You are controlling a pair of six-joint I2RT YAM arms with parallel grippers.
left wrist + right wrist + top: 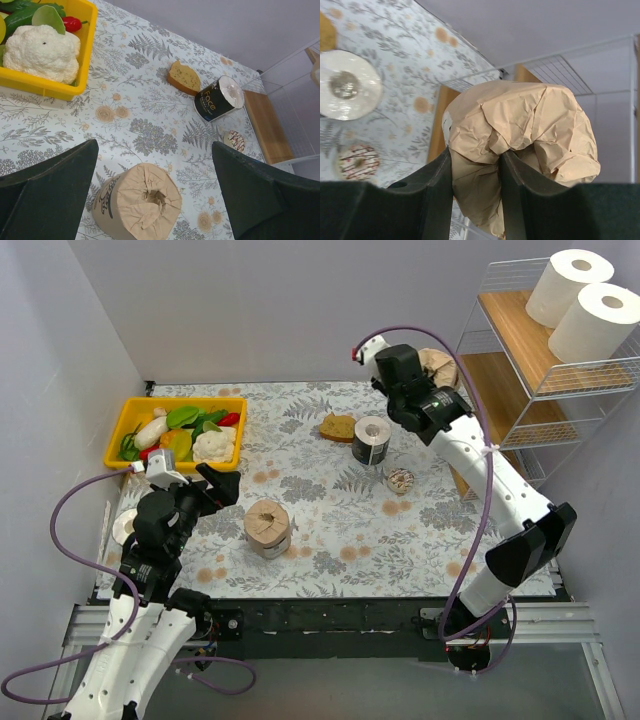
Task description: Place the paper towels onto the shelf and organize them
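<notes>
Two white rolls occupy the right part of the shelf's top tier; the middle tier shows bare wood. We see the right hand clamped on a brown-wrapped roll, just beside the shelf's wire edge. The left hand, spread wide, hangs to the left of a second brown-wrapped roll on the bench.

Two white rolls atop shelf — brown-wrapped roll upright

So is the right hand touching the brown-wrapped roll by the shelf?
Touching. The right wrist view shows the right hand pinching the brown-wrapped roll, paper squeezed between both fingers.
</notes>
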